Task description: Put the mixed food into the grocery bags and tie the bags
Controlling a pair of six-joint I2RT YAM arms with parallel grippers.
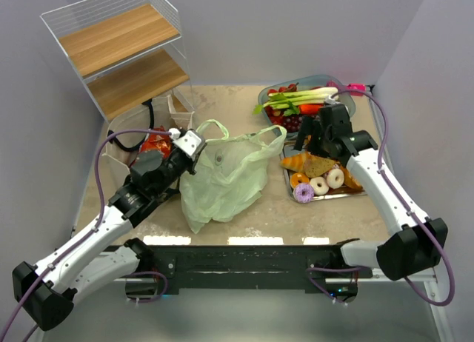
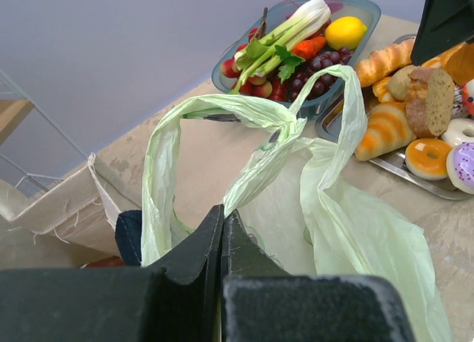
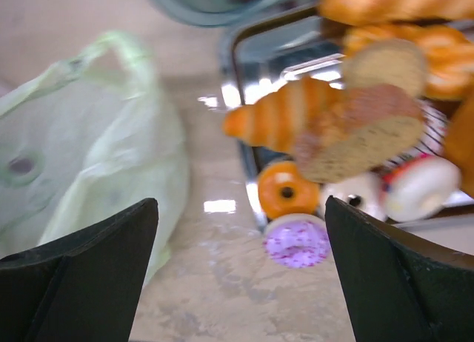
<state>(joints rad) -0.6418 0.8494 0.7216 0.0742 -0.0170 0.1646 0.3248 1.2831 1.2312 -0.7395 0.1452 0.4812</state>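
The pale-green bag point(image 1: 222, 175) lies mid-table with its handles up; it also shows in the left wrist view point(image 2: 348, 231) and the right wrist view point(image 3: 96, 157). My left gripper point(image 1: 189, 145) point(image 2: 222, 212) is shut on one twisted handle of this bag. The beige tote point(image 1: 118, 146) point(image 2: 59, 201) stands left of it, with a red snack packet point(image 1: 155, 141) inside. My right gripper point(image 1: 311, 138) point(image 3: 241, 283) is open and empty, over the table beside the tray's left edge. Croissants point(image 3: 278, 120), bread point(image 3: 363, 135) and doughnuts point(image 3: 296, 240) lie on the metal tray point(image 1: 285, 175).
A blue-grey bowl point(image 1: 337, 81) point(image 2: 370, 9) at the back right holds leek point(image 2: 289, 35), a lemon point(image 2: 346, 32), grapes and strawberries. A wire shelf with wooden boards point(image 1: 118, 49) stands at the back left. A small pink object point(image 1: 357, 88) lies behind the bowl.
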